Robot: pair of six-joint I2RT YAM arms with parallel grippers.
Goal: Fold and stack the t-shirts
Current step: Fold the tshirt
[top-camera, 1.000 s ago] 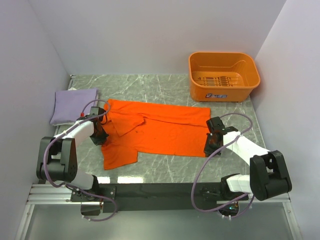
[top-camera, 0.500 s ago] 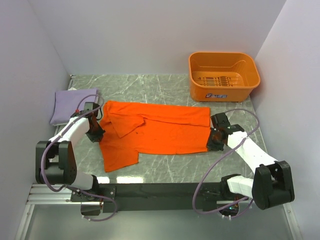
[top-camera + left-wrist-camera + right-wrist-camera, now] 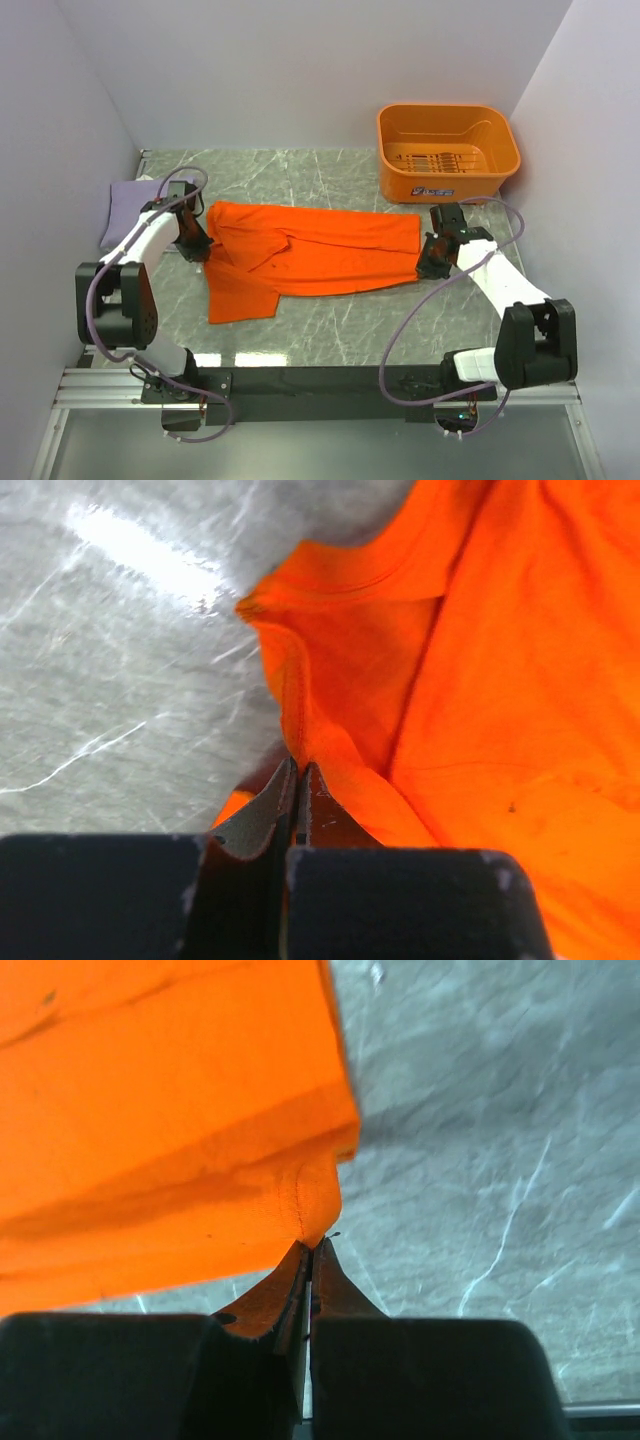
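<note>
The bright orange t-shirt (image 3: pixel 310 255) lies across the middle of the marble table, partly folded, with a sleeve hanging toward the near left. My left gripper (image 3: pixel 197 248) is shut on the shirt's left edge; the left wrist view shows the closed tips (image 3: pixel 300 772) pinching the orange cloth (image 3: pixel 470 680). My right gripper (image 3: pixel 427 266) is shut on the shirt's right corner; the right wrist view shows the tips (image 3: pixel 312 1250) gripping the hem (image 3: pixel 150 1140), lifted above the table. The pale lavender shirt (image 3: pixel 122 208) lies folded at the far left, partly hidden by my left arm.
A rigid orange plastic basket (image 3: pixel 447 152) stands at the back right. Walls close in the table on the left, back and right. Bare marble (image 3: pixel 330 330) lies between the shirt and the arm bases.
Both grippers have moved away from me toward the back of the table, carrying the near edge of the orange shirt with them. The shirt now looks narrower front to back.
</note>
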